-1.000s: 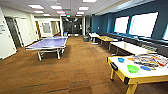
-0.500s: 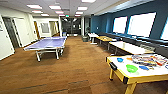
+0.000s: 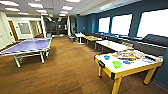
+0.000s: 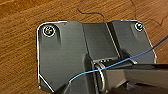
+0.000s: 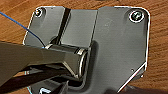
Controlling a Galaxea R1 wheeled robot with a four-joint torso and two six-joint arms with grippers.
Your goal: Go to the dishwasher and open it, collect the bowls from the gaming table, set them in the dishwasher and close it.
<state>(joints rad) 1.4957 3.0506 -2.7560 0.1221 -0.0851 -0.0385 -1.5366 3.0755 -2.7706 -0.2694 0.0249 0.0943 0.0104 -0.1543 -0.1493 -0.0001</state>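
Since 1 s ago the whole head view has slid a bit, so cam moved w/ the base; gaming table now sits lower right, more fully in view. Gaming table [image 3: 113, 73], white top w/ yellow rim, carries the bowls: lime-green bowl [image 3: 117, 64] near the front edge, blue bowl [image 3: 107, 57] behind it to the left, flatter blue one [image 3: 126, 62] just beside the green. Colourful game box [image 3: 126, 55] lies further back on top. Ping-pong table [image 3: 27, 46] stands well apart at left on the wood floor [image 3: 65, 72]; plain tables [image 3: 112, 45] line the window side. I can't tell either gripper's jaw state from the wrist views.
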